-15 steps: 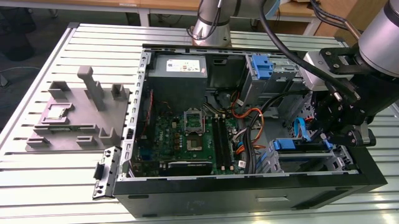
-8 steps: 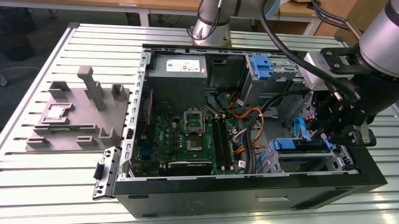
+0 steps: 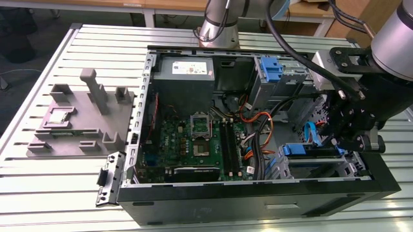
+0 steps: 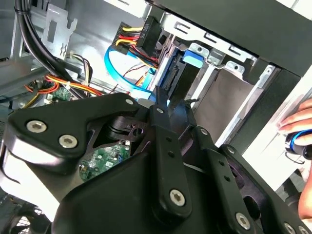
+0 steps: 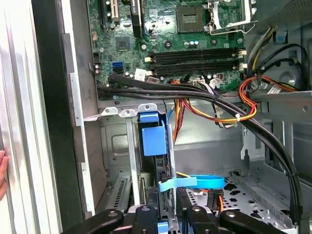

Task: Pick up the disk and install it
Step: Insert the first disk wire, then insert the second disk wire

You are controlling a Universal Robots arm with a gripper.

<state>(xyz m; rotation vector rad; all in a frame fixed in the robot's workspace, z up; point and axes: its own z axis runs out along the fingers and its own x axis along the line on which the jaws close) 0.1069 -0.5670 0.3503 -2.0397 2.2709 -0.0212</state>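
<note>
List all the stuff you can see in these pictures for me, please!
computer case: one, black, open on the slatted table.
disk: one, blue rails, standing in the drive bay at the exterior view's right; gripper at it.
motherboard: one, green, on the case floor.
power-supply box: one, grey, far corner of the case.
blue bracket: one, in the far drive cage.
fixture block: one, grey, on the table at the exterior view's left.
gripper: one, black, fingers either side of the disk.
</note>
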